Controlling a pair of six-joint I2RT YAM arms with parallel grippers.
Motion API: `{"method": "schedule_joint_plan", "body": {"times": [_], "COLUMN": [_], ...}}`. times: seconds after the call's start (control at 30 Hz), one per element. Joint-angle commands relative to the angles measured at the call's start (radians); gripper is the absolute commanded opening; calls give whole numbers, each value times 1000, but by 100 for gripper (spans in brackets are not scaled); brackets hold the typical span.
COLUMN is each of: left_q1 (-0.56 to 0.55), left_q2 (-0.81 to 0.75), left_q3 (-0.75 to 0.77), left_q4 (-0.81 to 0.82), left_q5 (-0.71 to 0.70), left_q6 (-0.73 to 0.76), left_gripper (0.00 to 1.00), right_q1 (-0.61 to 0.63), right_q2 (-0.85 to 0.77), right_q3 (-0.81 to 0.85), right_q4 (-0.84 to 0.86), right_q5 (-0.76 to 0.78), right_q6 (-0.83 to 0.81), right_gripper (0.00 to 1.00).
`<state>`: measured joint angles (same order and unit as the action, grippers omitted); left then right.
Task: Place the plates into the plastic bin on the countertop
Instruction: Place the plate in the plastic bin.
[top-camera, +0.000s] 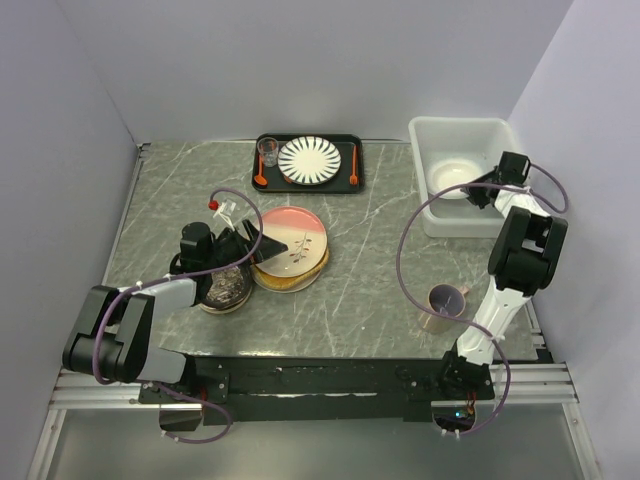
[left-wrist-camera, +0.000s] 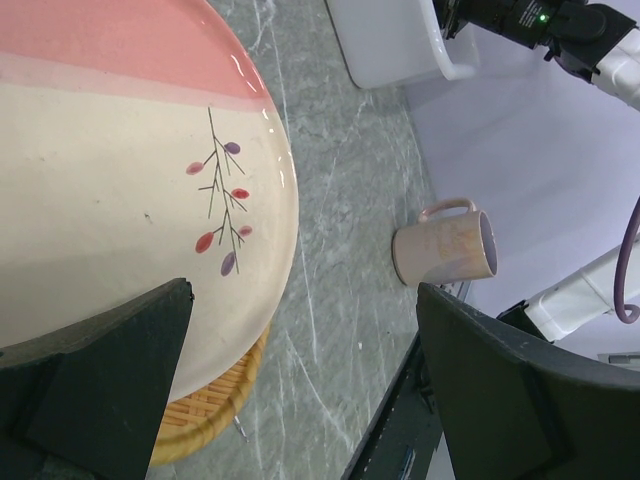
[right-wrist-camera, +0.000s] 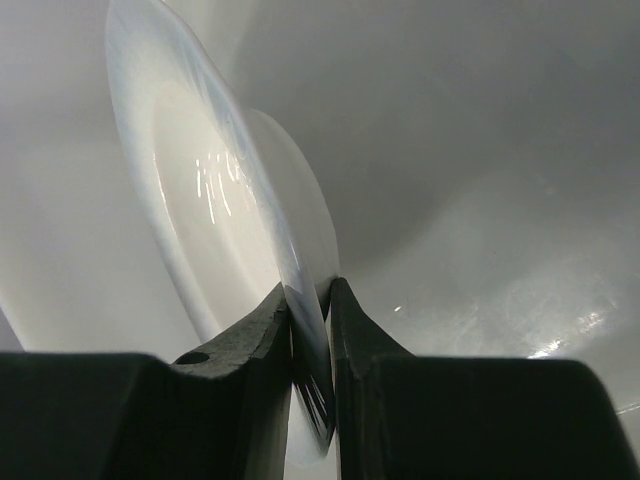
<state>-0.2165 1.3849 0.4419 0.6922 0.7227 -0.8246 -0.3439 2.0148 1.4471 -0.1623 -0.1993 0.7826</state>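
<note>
White plate is pinched by its rim in the jaws on my right arm, which are closed narrow on it. It's down inside the plastic bin at the far right corner of the tabletop. Over on my left arm the jaws are spread wide, above the left part of the pink-and-cream plate with the little leaf sprig. Can't tell if they touch it. That one sits on top of the tan woven plate. Right beside that stack, the brown patterned plate lies under the left arm. A pink mug sits near the right arm's base.
</note>
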Motion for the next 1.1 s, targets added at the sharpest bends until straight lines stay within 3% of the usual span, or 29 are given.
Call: {"method": "schedule_joint_plan", "body": {"times": [0.0,1.07], "left_q1": [2,2], "left_q2": [6,3], "left_q3": [8,8], "left_q4": [35,13], "left_q5": [27,24], "left_q6": [21,30], "left_gripper": [99,99], "right_q1": [19,31], "right_q2": [-11,84], "right_q3": [114,222], "right_q4": [21,-91], "right_q5": [20,29], "right_q6": [-42,-112], "right_gripper": [0,17]}}
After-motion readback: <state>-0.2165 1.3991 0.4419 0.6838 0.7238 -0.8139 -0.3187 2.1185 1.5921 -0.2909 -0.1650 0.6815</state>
